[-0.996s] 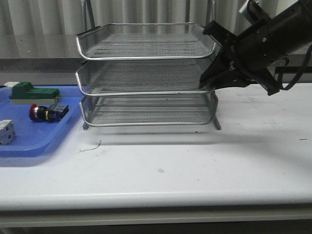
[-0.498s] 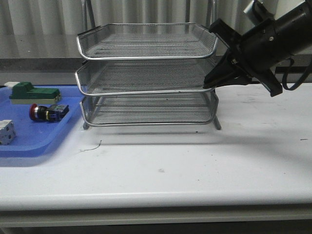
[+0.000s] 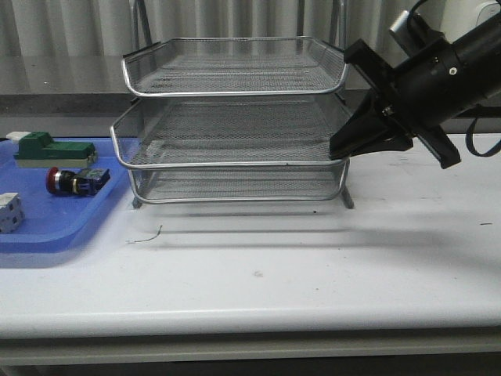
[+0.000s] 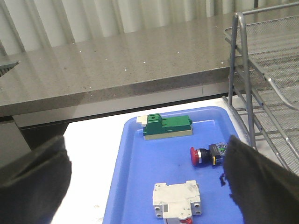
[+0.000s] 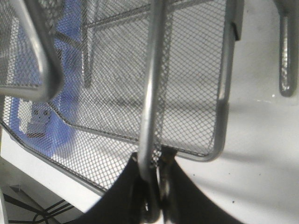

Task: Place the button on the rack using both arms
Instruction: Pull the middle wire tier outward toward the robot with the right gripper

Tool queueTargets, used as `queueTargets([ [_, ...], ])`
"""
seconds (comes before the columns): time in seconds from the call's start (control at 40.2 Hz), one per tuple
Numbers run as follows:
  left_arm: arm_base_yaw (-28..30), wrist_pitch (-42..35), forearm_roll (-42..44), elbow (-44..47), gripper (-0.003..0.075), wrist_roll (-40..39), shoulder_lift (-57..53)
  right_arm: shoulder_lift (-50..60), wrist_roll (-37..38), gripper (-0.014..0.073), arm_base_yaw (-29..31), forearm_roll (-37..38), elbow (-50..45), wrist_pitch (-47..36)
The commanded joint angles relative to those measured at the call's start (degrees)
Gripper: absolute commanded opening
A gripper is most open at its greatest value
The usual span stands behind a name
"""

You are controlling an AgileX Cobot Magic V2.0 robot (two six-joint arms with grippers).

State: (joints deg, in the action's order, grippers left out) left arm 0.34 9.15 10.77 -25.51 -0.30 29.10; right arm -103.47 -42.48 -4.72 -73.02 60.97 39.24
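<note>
The button (image 3: 76,181) lies on its side on the blue tray (image 3: 47,231), red head to the left; it also shows in the left wrist view (image 4: 209,154). The silver wire rack (image 3: 235,117) stands at the table's middle back. Its middle tray (image 3: 227,145) is slid forward past the other two. My right gripper (image 3: 342,150) is shut on that tray's right rim (image 5: 150,140). My left gripper (image 4: 149,186) is open and empty above the blue tray, not in the front view.
On the blue tray (image 4: 140,186) lie a green block (image 3: 55,149), also in the left wrist view (image 4: 167,127), and a white cube-like breaker (image 3: 9,211) (image 4: 177,199). A grey stone ledge (image 4: 117,65) runs behind the table.
My right gripper has pulled the middle tray forward and slightly down, out past the top and bottom trays. The button has not moved.
</note>
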Motion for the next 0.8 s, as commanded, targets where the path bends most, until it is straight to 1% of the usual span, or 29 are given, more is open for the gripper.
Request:
queueTargets([
  [0.0,0.13,-4.37,-0.18,-2.06,0.0629,-0.53,0.51,3.37,-1.11,0.0074,0.32,0.33,-1.58,0.05],
  [0.124,0.13,-4.37,-0.18,-2.06,0.0629,-0.53,0.51,6.36,-1.97,0.0074,0.32,0.33,-4.44,-1.74],
  [0.448,0.13,-4.37,-0.18,-2.06,0.0629,-0.53,0.51,12.16,-3.3,0.0074,0.32,0.52,-11.18,-1.01],
  [0.772,0.13,-4.37,-0.18,-2.06,0.0629,-0.53,0.51,14.95,-4.1,0.0074,0.32,0.52,-16.78,-0.62],
])
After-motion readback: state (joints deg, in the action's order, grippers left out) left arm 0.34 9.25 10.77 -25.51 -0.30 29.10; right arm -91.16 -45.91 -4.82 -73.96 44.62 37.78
